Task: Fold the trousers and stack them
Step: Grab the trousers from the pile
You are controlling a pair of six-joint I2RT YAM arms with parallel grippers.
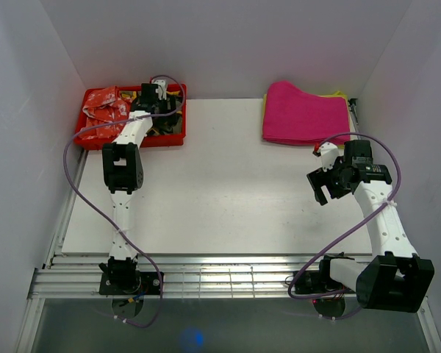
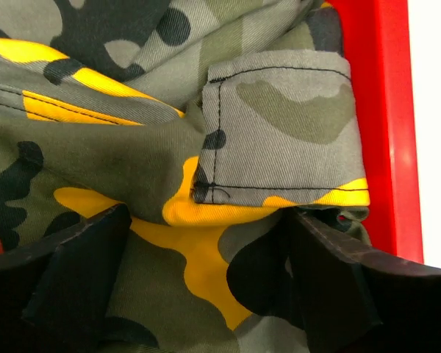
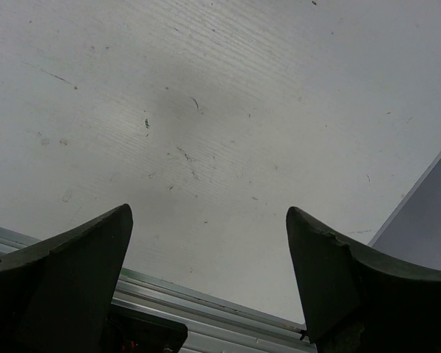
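Trousers (image 2: 132,147) in camouflage print lie crumpled in the red bin (image 1: 132,141) at the far left corner of the tabletop (image 1: 220,191) — a stitched flap (image 2: 279,132) sits uppermost, beside the bin's wall. The left claw (image 2: 206,220) hangs right over the cloth, fingers spread wide, gripping nothing. A red-and-white garment (image 1: 104,107) shares the bin. The right claw (image 3: 209,220) — also wide open and empty — hovers above bare tabletop, near a folded pink cloth (image 1: 305,114) at the far right.

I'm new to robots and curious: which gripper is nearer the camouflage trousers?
Left. The left gripper is open right over the trousers in the red bin; the right gripper is open over the table, far across.
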